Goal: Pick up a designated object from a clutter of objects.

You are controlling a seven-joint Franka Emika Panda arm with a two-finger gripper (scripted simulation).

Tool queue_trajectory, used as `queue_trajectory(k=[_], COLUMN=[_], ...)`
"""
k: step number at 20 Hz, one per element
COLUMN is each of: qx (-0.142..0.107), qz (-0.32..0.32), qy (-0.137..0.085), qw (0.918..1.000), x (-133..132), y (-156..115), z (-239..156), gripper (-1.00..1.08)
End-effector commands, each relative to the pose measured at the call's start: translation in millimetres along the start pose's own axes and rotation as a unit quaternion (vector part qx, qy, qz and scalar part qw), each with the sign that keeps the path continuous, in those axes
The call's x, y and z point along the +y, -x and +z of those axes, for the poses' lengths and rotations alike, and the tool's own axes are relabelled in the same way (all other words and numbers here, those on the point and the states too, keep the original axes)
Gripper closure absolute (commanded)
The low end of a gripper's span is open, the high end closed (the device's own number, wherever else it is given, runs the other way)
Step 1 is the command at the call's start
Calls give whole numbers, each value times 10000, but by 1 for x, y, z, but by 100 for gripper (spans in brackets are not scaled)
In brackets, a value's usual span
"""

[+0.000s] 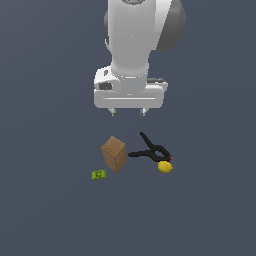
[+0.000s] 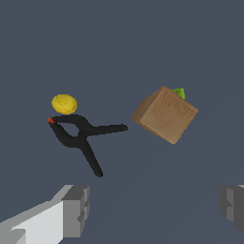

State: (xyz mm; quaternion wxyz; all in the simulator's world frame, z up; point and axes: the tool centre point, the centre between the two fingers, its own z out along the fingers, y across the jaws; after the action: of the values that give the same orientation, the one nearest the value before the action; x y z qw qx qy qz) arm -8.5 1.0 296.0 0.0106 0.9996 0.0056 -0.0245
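Going from the exterior view's left to its right, a small green item (image 1: pixel 99 174) is lying flat on the floor (image 1: pixel 45 210), just beside the brown box (image 1: pixel 114 153); then comes the black clamp (image 1: pixel 150 150), with the lemon (image 1: pixel 165 167) touching its far end. The gripper (image 1: pixel 128 112) is hanging above all of them with its fingers spread wide and nothing between them; in the wrist view both fingertips (image 2: pixel 76 209) are showing at the edges, well apart.

The box, the thing to be picked, is standing upright below the hand and somewhat toward the exterior view's left of its centre, so the hand is not yet lined up over it. It is also sitting turned at an angle to the fingers. If the hand is lowering without turning, the fingers are likely to be meeting the box's corners rather than its flat sides, and the box may be twisting or tipping out. One clamp handle is reaching toward the box from the other side, near but seemingly apart, so a finger coming down there risks catching it and dragging clamp and lemon along. The green item is probably too low to matter.
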Motion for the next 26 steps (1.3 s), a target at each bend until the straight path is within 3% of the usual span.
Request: queue_trajectory(k=[1,16,26], qx=[0,-88,-11], qz=[0,53,788], qy=[0,28,-30], qw=[10000,9999,9969], x=[0,4,16], y=[0,0,-16], z=[0,3,26], gripper=[-92,-92,-92])
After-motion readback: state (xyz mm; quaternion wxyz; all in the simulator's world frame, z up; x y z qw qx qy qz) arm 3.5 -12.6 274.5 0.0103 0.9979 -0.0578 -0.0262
